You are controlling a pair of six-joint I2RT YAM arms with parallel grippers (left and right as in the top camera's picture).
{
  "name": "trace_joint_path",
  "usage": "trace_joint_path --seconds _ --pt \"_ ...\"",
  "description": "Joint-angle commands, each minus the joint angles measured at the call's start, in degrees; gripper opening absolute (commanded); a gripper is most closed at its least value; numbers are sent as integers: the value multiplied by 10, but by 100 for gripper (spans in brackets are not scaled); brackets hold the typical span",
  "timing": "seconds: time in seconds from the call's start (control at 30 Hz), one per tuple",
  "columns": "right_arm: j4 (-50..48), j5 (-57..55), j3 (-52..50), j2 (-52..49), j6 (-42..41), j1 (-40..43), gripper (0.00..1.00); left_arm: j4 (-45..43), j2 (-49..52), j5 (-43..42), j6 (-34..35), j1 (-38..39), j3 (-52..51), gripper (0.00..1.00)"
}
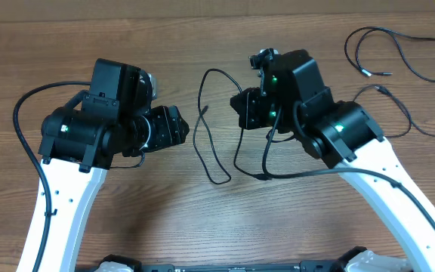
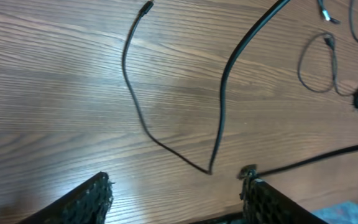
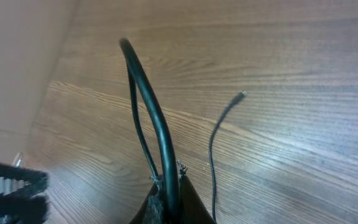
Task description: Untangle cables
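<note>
While the right gripper (image 3: 166, 198) is pinched fully closed, the cable (image 3: 159, 127) comes straight out from between its fingertips. It arches up and over and drops back close beside them. Grip on the cable confirmed in the right wrist view.

Overhead: the same cable leaves that gripper in an arc to the left and runs down the gap between the two arms. It folds in a tight bend (image 2: 210, 170) toward the front and climbs back to a free plug tip (image 2: 146, 7) lying flat on the wood.

Left gripper (image 2: 178, 182): jaws wide apart, nothing between them, holding nothing. The bend lies on the table just ahead of the gap, nearer one finger (image 2: 263, 199) than the other. Contact with the cable: none that I can see.

Other cables (image 1: 374, 73): loose open loops at the far right of the table (image 1: 165, 219), behind the right arm and well apart from both grippers. How many: cannot tell.

Surface: brown wood-grain top with a slight sheen.

Room: a plain tan area lies past the table edge in the right wrist view; what it is I cannot tell.
</note>
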State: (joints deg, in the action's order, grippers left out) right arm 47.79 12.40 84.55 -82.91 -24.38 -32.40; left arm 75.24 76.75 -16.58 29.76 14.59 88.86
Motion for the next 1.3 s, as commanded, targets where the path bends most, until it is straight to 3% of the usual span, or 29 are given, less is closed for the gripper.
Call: trace_joint_path --seconds 0.0,0.3,0.47,0.63,0.87,1.27 --pt "1 -6 10 -29 -10 -7 4 0 -11 33 -9 -3 10 71" --pt "-12 -8 10 -82 -10 -33 4 22 -11 85 -8 -4 10 74" --pt "-12 -80 10 -92 -26 -33 4 31 -11 108 -4 -4 10 79" --pt "-27 -63 10 -116 -26 -33 4 30 -11 108 -4 -4 10 95" --pt "-70 14 10 -173 -46 -33 4 32 -11 108 -4 -4 10 97" --pt "-75 -54 10 -227 -128 -33 4 40 -11 123 -3 -4 10 100"
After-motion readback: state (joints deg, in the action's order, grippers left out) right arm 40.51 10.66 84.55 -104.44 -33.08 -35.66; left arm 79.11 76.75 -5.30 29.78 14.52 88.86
